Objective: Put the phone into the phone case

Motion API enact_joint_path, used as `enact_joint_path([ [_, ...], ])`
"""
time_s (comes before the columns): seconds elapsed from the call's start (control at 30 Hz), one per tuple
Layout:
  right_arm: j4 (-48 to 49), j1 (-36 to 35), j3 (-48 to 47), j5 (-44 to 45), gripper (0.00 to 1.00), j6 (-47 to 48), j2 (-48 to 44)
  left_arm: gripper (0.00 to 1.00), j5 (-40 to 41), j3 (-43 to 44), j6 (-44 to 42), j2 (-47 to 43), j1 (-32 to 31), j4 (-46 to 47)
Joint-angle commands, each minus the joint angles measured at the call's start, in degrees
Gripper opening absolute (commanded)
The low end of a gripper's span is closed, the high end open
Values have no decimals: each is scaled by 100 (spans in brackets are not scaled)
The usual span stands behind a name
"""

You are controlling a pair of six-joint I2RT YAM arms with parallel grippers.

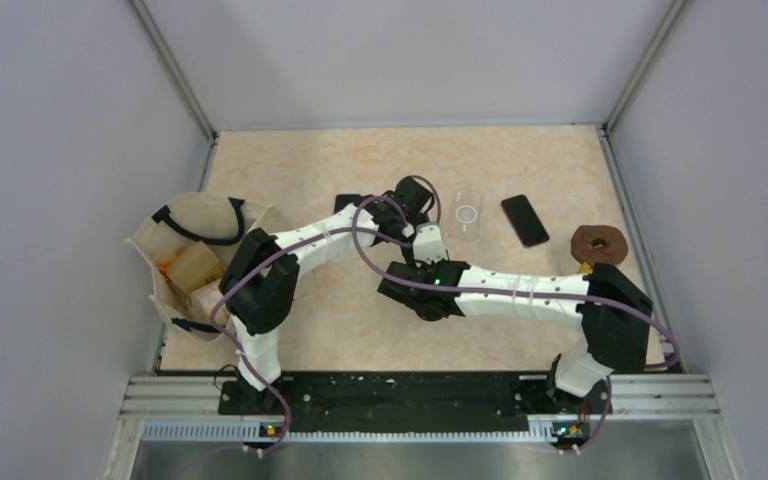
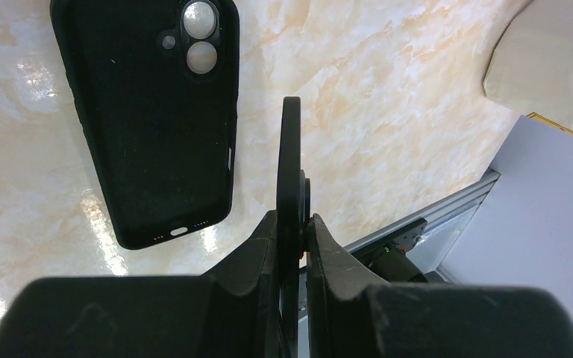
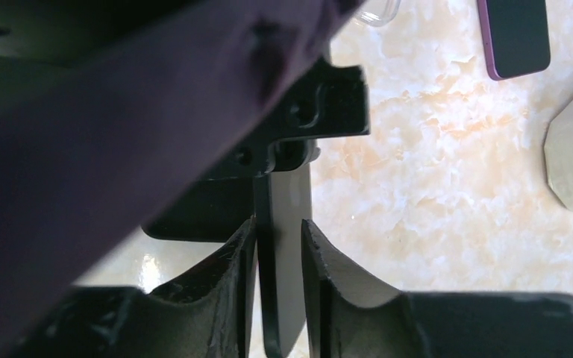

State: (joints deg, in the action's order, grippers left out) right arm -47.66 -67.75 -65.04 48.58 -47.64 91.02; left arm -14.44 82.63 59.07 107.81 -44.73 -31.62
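My left gripper holds one thin black phone upright and edge-on above the table's middle. In the left wrist view my left gripper point(image 2: 291, 220) is shut on the phone point(image 2: 291, 149). In the right wrist view my right gripper point(image 3: 277, 224) is closing on its lower end point(image 3: 287, 201), and the left gripper grips it above. A black phone case point(image 2: 149, 119) with camera cut-outs lies flat on the table just left of the held phone. It also shows under the phone in the right wrist view point(image 3: 194, 216). From above, the left gripper point(image 1: 412, 205) and right gripper point(image 1: 422, 240) meet and mostly hide the phone.
A clear case point(image 1: 468, 215) with a white ring and a second dark phone point(image 1: 525, 220) lie right of the grippers. A brown doughnut point(image 1: 598, 243) sits on a tan board at the right. An open cloth bag point(image 1: 195, 260) with items stands at the left.
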Motion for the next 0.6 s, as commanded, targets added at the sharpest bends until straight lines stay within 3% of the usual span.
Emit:
enact_joint_path([
  [0.0, -217, -147, -65, 164, 22, 124, 232, 0, -342, 19, 122, -494, 50, 332],
  [0.37, -342, -158, -52, 396, 0, 173, 479, 0, -826, -366, 396, -630, 208, 860],
  [0.47, -448, -155, -66, 504, 0, 191, 516, 1, -874, -387, 417, -643, 219, 935],
  [0.57, -501, -157, -30, 634, 0, 171, 423, 19, -877, -417, 383, -639, 227, 987],
])
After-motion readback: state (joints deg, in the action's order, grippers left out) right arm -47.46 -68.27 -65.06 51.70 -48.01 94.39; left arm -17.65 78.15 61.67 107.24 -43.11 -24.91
